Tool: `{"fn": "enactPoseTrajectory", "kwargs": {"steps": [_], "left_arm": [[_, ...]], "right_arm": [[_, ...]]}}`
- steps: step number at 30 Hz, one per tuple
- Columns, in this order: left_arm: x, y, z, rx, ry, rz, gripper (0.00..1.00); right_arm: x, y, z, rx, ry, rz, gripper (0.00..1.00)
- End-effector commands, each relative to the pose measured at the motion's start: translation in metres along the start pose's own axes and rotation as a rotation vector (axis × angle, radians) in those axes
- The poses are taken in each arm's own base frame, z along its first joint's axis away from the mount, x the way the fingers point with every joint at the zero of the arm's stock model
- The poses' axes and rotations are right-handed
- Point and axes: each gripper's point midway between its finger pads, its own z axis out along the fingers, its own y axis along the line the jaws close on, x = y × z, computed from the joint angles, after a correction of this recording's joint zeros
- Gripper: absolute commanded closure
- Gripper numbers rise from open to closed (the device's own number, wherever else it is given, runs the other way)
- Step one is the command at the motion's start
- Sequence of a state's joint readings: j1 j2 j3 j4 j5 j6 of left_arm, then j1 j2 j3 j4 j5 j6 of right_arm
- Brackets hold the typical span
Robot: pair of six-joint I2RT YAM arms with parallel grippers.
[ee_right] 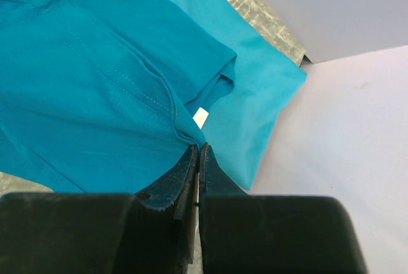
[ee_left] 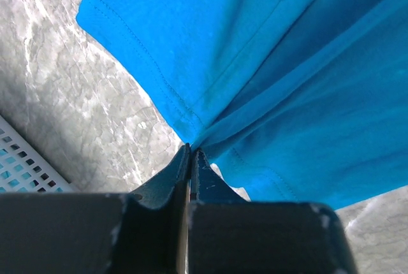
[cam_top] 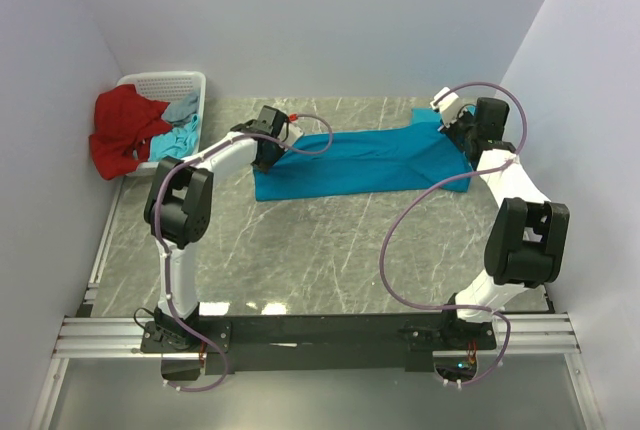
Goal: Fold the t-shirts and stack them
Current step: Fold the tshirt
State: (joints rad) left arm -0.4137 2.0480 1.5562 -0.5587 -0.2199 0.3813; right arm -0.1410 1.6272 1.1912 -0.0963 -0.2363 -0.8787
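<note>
A teal-blue t-shirt (cam_top: 365, 162) lies stretched in a long folded band across the far part of the marble table. My left gripper (cam_top: 268, 155) pinches its left end; in the left wrist view the black jaws (ee_left: 190, 150) are shut on a hem corner of the t-shirt (ee_left: 268, 83). My right gripper (cam_top: 462, 135) holds the right end by the collar; there too the tips (ee_right: 199, 148) are shut on the t-shirt (ee_right: 95, 95), with a white label showing beside them. More teal cloth (cam_top: 183, 137) lies in the basket.
A white laundry basket (cam_top: 165, 82) stands at the far left corner with a red garment (cam_top: 122, 130) hanging over its rim. White walls close in on the left, back and right. A grey marble tabletop (cam_top: 300, 250) lies between the shirt and the arm bases.
</note>
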Motion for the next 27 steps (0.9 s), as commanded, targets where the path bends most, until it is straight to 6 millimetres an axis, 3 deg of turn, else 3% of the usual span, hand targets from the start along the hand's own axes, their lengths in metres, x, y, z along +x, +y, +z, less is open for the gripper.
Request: {"fn": "enactPoseTrajectory", "kwargs": {"steps": [1,6,10,12,14,21,22,23,25,27], "left_arm": [[-0.01,0.006,0.001,-0.022,-0.012,0.017,0.95],[-0.01,0.006,0.006,-0.027,-0.002,0.013,0.87],[-0.02,0.017,-0.003,-0.075,-0.033,-0.021,0.51],[-0.029,0.025,-0.013,-0.099,-0.066,-0.037,0.49],[-0.036,0.034,-0.028,-0.128,-0.104,-0.054,0.31],[-0.04,0.055,-0.085,-0.219,-0.231,-0.135,0.29],[-0.028,0.05,-0.084,-0.214,-0.219,-0.145,0.29],[-0.029,0.055,-0.1,-0.234,-0.257,-0.17,0.29],[-0.016,0.05,-0.104,-0.231,-0.26,-0.204,0.28],[-0.013,0.051,-0.122,-0.238,-0.299,-0.261,0.28]], "right_arm": [[-0.016,-0.02,0.0,0.048,-0.042,0.007,1.0],[-0.014,-0.016,0.005,0.031,-0.033,0.012,1.0],[-0.014,-0.008,0.012,0.007,-0.024,0.003,0.99],[-0.012,-0.005,0.015,-0.001,-0.016,0.0,0.99],[-0.014,-0.003,0.017,-0.005,-0.017,0.0,0.99],[-0.013,0.002,0.026,-0.016,-0.005,0.003,0.99],[-0.012,0.002,0.027,-0.016,-0.001,0.005,0.99],[-0.014,0.002,0.028,-0.017,-0.003,0.003,0.99],[-0.013,0.004,0.03,-0.019,0.004,0.003,0.99],[-0.011,0.004,0.032,-0.021,0.01,0.002,0.98]]}}
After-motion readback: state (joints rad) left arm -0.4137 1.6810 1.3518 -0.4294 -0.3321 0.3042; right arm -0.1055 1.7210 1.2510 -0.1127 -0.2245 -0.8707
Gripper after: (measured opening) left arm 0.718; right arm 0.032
